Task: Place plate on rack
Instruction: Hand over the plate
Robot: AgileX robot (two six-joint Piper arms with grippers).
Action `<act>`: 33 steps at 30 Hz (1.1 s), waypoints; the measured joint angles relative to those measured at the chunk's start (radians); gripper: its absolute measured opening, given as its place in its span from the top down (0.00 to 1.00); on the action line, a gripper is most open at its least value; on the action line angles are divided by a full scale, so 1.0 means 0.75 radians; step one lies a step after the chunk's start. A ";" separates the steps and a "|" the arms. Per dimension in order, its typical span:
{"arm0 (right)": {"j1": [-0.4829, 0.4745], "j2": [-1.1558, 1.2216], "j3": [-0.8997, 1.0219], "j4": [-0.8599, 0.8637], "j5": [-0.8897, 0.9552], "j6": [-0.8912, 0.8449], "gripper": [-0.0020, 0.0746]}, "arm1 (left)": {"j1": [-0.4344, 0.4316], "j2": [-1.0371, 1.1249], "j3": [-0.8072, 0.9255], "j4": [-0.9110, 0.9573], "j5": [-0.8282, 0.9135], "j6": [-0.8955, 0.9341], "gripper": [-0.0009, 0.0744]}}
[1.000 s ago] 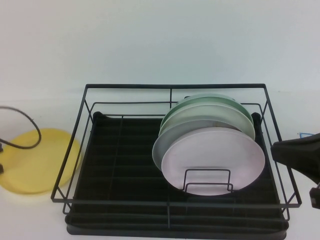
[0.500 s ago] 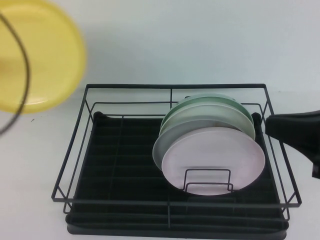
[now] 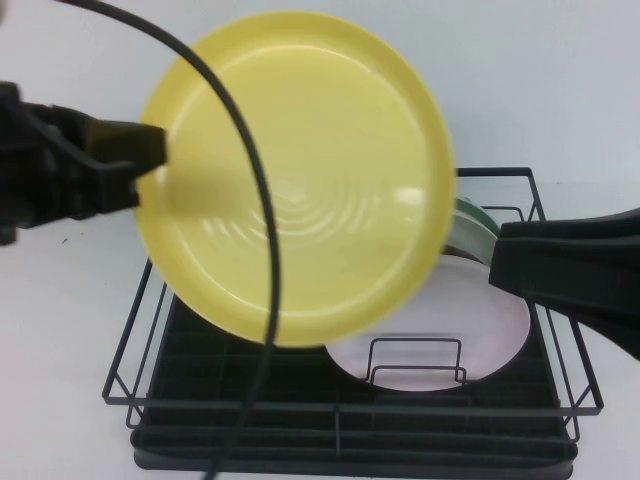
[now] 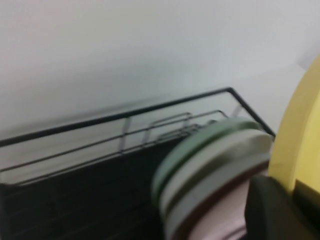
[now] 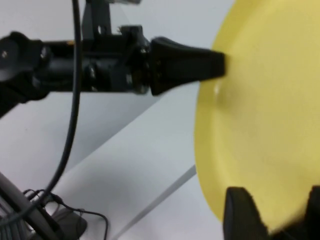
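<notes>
The yellow plate [image 3: 300, 175] hangs upright in the air over the black wire rack [image 3: 340, 408], its face toward the high camera. My left gripper [image 3: 150, 150] is shut on the plate's left rim; the left wrist view shows one dark finger [image 4: 270, 210] against the yellow edge [image 4: 300, 135]. My right gripper [image 3: 495, 262] is open just off the plate's right rim. In the right wrist view its gripper [image 5: 277, 215] has the plate [image 5: 265, 110] showing in the gap between the two fingers. The plate hides much of the rack's middle.
Several plates stand on edge in the rack's right half: a pale pink one [image 3: 470, 350] in front and green and grey-white ones [image 4: 210, 155] behind. A black cable [image 3: 265, 230] hangs across the front of the yellow plate. The rack's left half [image 3: 200, 350] holds no plates.
The left gripper has carried the yellow plate from the upper left to over the rack. The right gripper has moved left toward the plate's right rim.
</notes>
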 joint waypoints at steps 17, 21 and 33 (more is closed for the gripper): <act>0.000 0.162 -0.008 0.112 0.039 -0.078 0.63 | -0.184 0.029 0.000 0.004 -0.013 -0.005 0.97; 0.001 0.162 -0.033 0.112 0.052 -0.179 0.64 | -0.184 0.029 0.000 0.087 -0.008 -0.065 0.97; 0.001 0.122 -0.332 -0.181 -0.113 -0.098 0.56 | -0.187 0.026 0.000 0.155 0.015 -0.131 0.98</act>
